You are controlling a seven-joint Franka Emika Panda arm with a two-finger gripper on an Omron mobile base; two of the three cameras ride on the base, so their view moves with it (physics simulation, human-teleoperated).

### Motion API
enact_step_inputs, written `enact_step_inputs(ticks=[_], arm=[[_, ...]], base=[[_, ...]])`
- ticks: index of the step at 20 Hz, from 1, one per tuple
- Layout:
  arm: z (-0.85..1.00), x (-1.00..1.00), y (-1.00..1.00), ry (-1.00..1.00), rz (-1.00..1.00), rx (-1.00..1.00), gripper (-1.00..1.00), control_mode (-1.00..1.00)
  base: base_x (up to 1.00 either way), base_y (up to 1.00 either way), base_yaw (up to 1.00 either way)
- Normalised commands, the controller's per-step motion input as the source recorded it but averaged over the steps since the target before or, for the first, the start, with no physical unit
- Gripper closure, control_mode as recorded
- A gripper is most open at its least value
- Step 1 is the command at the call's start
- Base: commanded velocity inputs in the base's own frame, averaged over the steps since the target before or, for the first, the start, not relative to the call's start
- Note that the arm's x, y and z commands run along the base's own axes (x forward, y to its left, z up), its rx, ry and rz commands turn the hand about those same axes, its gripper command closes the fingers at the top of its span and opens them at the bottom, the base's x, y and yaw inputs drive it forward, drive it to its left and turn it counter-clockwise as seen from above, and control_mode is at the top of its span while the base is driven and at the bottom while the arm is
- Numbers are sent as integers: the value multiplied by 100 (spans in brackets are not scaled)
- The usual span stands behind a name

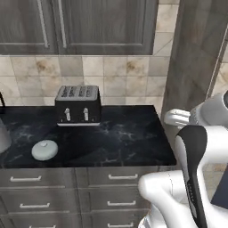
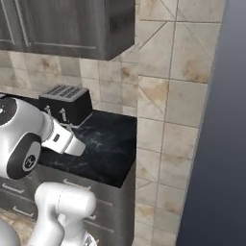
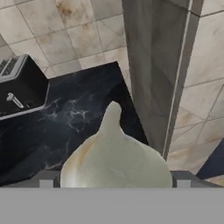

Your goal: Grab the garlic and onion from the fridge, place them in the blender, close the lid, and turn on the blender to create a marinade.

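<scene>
Hand view, pincer (image 3: 114, 183) clasping garlic (image 3: 116, 157) above counter (image 3: 83, 118) corner edge

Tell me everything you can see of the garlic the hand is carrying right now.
The garlic is a whole, unpeeled bulb, pale cream with faint tan shading and a smooth, papery-looking skin. It is broad and rounded below and narrows to a short curved stem tip, which points away from the camera in the hand view. It sits at the hand, its lower part hidden behind the gripper's grey body, with the dark fingertips showing against its left and right sides. Behind it lie the black marbled counter and the toaster.
</scene>
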Motion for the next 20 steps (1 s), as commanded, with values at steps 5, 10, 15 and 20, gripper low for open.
enact_step_inputs(ticks=[5, 10, 15, 20], arm=[[0, 0, 0, 0, 0, 0, 100, 100], [0, 0, 0, 0, 0, 0, 100, 100], [0, 0, 0, 0, 0, 0, 100, 100], [0, 0, 0, 0, 0, 0, 100, 100]], base=[[1, 100, -5], [17, 100, -9], [5, 100, -9], [21, 87, -3]])
